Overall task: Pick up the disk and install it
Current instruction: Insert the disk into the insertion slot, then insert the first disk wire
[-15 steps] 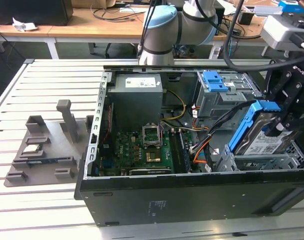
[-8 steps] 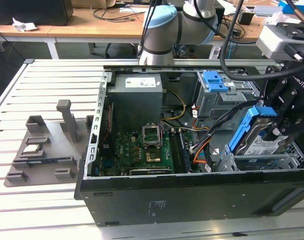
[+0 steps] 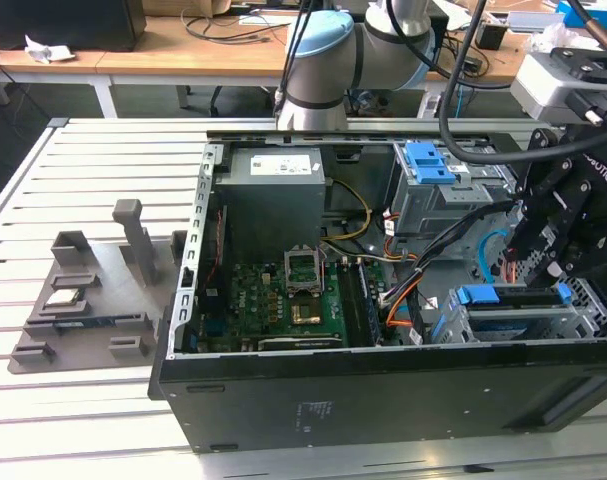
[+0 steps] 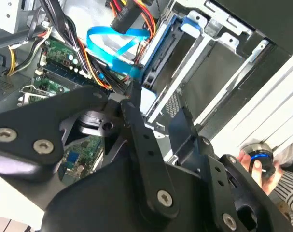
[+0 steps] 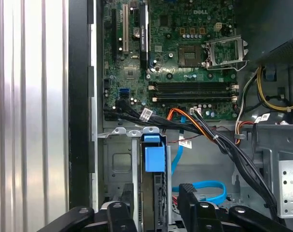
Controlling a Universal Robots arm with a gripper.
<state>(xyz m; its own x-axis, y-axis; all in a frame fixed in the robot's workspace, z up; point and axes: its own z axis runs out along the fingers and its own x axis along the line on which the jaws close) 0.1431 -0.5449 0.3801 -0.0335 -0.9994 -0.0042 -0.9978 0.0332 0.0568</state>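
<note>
The disk [image 3: 513, 297] stands on edge in a slot of the metal drive cage [image 3: 589, 312] at the front corner of the open computer case, on the exterior view's right. Its blue carrier frame [image 5: 154, 155] shows along its edge, and in the second wrist view the disk [image 4: 158, 58] runs down into the cage. My black gripper [image 3: 548, 275] hangs right over it. In both wrist views the fingers [image 5: 188, 198] stand either side of the disk with a gap, so the gripper [image 5: 158, 205] [image 4: 156, 113] is open and straddles it.
A bundle of black, orange and blue cables [image 5: 204, 130] crosses between the motherboard [image 5: 185, 48] and the cage. A bare blue bracket [image 3: 430, 160] sits in the upper bay. A grey fixture [image 3: 93, 300] lies on the table, exterior view's left. A person's hand [image 4: 255, 164] is beside the case.
</note>
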